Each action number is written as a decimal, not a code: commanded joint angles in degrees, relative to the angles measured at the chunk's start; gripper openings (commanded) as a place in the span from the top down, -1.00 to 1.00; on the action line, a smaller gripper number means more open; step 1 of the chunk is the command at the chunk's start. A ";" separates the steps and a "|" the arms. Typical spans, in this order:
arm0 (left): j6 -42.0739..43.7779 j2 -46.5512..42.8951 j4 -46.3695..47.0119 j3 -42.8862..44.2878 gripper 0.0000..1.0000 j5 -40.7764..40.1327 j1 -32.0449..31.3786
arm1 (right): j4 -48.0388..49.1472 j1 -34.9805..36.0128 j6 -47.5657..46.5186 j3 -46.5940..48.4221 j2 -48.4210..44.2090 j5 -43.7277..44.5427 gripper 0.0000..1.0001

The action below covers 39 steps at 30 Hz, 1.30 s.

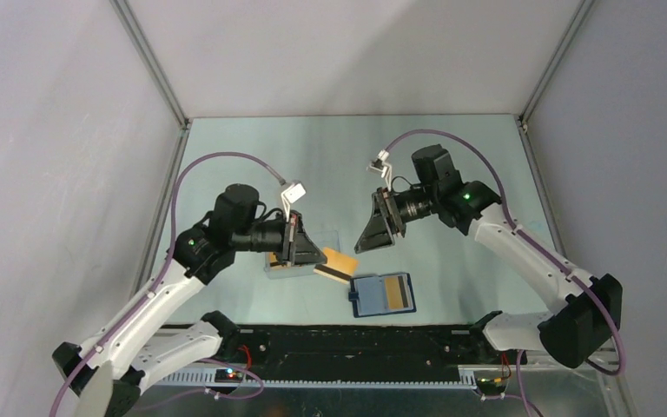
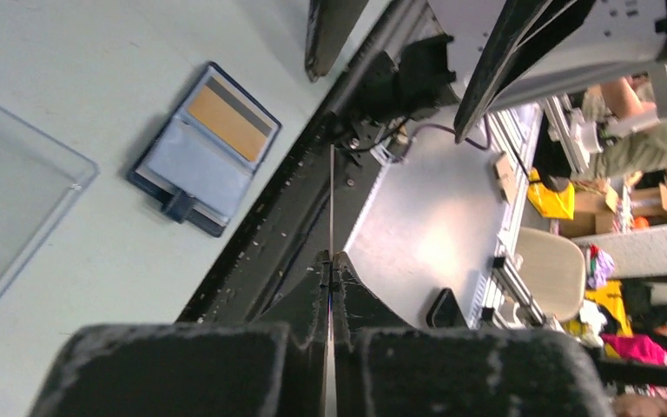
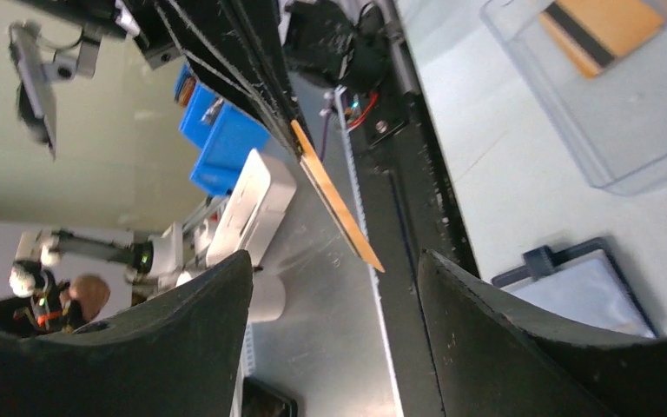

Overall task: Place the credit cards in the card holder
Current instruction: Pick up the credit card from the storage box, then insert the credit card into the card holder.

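Observation:
My left gripper (image 1: 320,255) is shut on a gold-tan credit card (image 1: 340,261), held above the table just left of the card holder. In the left wrist view the card (image 2: 331,200) shows edge-on between the fingers (image 2: 352,287). The navy card holder (image 1: 383,294) lies open on the table with one card (image 1: 397,293) in a slot; it also shows in the left wrist view (image 2: 204,148). My right gripper (image 1: 372,236) is open and empty, apart from and to the upper right of the held card (image 3: 334,195). Another card (image 3: 604,30) lies in the clear tray.
A clear plastic tray (image 1: 278,264) sits under my left gripper; it also shows in the right wrist view (image 3: 625,130). The table's black front rail (image 1: 356,343) runs just below the card holder. Grey walls enclose the left, right and back.

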 commanded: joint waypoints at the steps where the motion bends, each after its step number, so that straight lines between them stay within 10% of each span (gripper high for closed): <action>1: 2.08 -0.38 0.32 2.06 1.00 6.74 -1.44 | -2.01 4.26 -4.45 -0.13 0.75 -5.84 -0.45; 29: 1.46 0.20 0.40 4.87 0.97 8.01 -3.68 | 6.10 12.79 1.09 -0.12 5.93 -10.50 0.76; 33: 1.16 -0.74 0.33 4.49 -0.25 3.15 -3.68 | 4.06 12.72 -0.05 -0.11 5.43 -8.12 1.00; 39: -3.59 -3.58 0.35 1.45 -0.69 -16.14 -3.58 | -1.93 8.78 -0.70 -2.10 4.44 3.70 1.00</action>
